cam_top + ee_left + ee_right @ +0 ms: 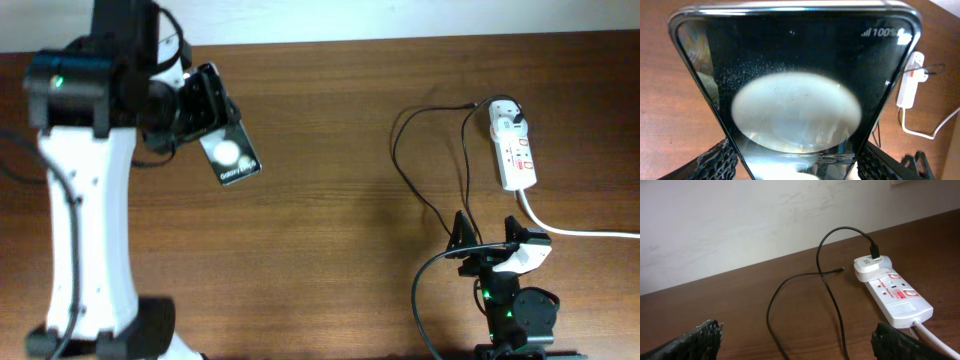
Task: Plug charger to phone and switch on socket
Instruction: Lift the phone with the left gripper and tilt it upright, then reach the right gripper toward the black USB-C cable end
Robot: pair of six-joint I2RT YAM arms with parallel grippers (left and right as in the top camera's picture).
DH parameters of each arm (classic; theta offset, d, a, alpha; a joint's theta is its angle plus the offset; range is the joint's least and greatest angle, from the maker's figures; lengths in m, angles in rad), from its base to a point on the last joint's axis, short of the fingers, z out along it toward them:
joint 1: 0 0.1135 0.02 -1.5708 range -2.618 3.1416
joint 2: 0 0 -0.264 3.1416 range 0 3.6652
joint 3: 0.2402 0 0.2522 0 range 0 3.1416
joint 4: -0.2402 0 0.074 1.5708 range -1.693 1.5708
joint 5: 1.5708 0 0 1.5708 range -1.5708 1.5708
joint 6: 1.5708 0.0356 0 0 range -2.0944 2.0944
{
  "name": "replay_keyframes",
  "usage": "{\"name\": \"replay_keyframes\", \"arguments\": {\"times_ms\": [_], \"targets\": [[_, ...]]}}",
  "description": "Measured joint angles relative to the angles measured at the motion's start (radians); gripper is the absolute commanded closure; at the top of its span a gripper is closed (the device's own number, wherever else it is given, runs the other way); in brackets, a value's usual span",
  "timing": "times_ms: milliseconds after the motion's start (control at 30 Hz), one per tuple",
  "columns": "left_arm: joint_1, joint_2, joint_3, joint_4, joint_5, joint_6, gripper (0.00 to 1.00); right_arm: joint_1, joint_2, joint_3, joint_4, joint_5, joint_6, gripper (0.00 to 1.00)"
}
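The left gripper (205, 110) is clamped on the one phone (230, 153), held above the table's (330, 200) far left; its screen reads "100%" beside signal bars in the left wrist view. The right gripper (492, 240) hangs with its fingers (695, 340) spread apart, near the table's front right. Beyond it lies one socket (895, 296) with red labels too small to read. One white adapter (871, 266) sits plugged into its far end, and the charger (827, 285) loops to a loose tip on the wood.

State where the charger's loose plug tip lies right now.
In the right wrist view, the plug tip lies on the table, left of the white adapter and socket.
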Motion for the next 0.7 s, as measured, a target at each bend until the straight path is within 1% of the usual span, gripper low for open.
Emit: {"name": "replay_keyframes", "arguments": {"times_ms": [67,267,367,467,567,633,700], "targets": [[0.000,-0.117,-0.138,-0.002,0.000,0.003,0.46,0.000,0.000,0.000,0.000,0.000,0.000,0.01],[0.000,-0.428,-0.461,-0.002,0.000,0.003,0.45,0.000,0.000,0.000,0.000,0.000,0.000,0.01],[0.000,-0.530,-0.620,0.031,0.000,-0.020,0.45,0.000,0.000,0.000,0.000,0.000,0.000,0.01],[0.000,-0.556,-0.787,0.126,0.004,-0.072,0.46,0.000,0.000,0.000,0.002,0.000,0.000,0.01],[0.000,-0.556,-1.000,0.314,0.061,-0.123,0.46,0.000,-0.001,0.000,0.000,0.000,0.000,0.01],[0.000,-0.554,-1.110,0.401,0.082,-0.179,0.46,0.000,-0.001,0.000,0.000,0.000,0.001,0.01],[0.000,-0.552,-1.187,0.463,0.113,-0.201,0.45,0.000,-0.001,0.000,0.001,0.001,0.000,0.02]]}}
